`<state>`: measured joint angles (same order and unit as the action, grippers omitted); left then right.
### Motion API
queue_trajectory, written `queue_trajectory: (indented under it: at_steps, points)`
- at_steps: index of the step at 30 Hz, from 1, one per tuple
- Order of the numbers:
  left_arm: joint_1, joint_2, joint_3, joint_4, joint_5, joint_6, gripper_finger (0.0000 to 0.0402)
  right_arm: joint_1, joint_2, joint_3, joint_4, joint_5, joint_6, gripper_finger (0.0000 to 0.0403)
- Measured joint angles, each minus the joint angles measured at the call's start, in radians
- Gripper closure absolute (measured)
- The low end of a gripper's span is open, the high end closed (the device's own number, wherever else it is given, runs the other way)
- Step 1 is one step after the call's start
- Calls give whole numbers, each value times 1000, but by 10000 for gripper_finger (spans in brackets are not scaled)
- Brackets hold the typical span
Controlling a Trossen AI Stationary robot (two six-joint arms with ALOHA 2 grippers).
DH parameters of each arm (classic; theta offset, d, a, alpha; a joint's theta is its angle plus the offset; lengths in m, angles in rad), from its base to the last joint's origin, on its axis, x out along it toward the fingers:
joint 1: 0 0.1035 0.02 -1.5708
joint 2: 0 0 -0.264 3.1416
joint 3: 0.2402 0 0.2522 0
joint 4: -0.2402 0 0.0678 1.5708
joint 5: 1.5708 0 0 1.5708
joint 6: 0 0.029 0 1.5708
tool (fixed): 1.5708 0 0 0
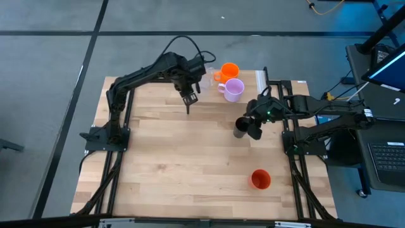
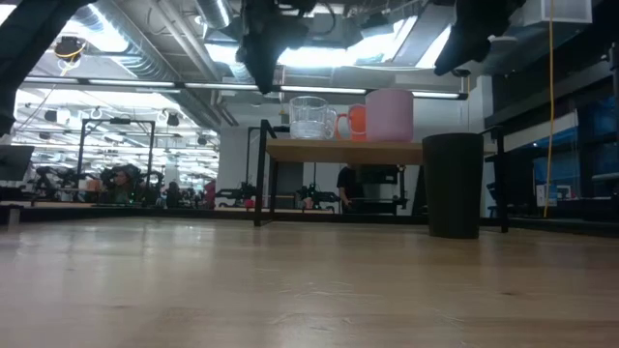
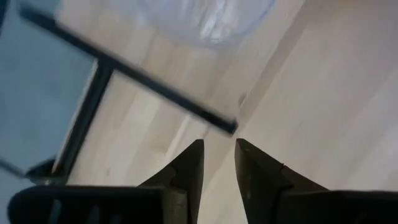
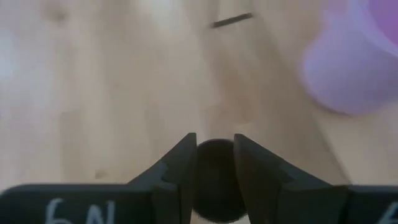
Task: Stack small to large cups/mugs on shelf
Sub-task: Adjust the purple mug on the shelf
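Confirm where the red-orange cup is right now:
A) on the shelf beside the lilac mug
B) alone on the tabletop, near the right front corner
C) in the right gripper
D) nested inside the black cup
B: the high view shows the red-orange cup standing by itself on the tabletop, far from the shelf and both grippers.

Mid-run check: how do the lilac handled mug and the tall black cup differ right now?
The lilac handled mug stands up on the raised light-wood shelf; the tall black cup stands down on the wooden tabletop. The lilac mug is free of both grippers, while the right gripper is above the black cup. In the low view the black cup looks taller and narrower. Both stand upright.
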<state>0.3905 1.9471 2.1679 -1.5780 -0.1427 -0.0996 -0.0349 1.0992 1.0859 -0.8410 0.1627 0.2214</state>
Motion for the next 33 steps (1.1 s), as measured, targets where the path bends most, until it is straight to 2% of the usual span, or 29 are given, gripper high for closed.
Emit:
queue_trajectory:
  at_steps: [3,5,8,13,15,22,29,33]
  points:
    - [-30,-29,10,5,44,-3,317,-1,2,0,-21,98,74,295]
    - [-54,-51,6,9,61,-3,317,-24,11,0,-67,105,95,295]
    - [-91,-78,-19,5,54,-3,317,-68,44,0,-101,109,139,295]
    - [-150,-132,-62,5,29,-4,317,-141,101,0,-87,254,140,295]
    - [-171,-145,-85,7,-3,-11,317,-170,115,0,-88,280,140,295]
    - [-205,-168,-132,7,-32,-30,317,-250,154,0,-28,293,107,295]
    - [-208,-168,-162,7,-36,-30,317,-275,168,0,47,290,84,295]
    - [-208,-168,-171,7,-72,-31,317,-286,168,0,86,287,58,295]
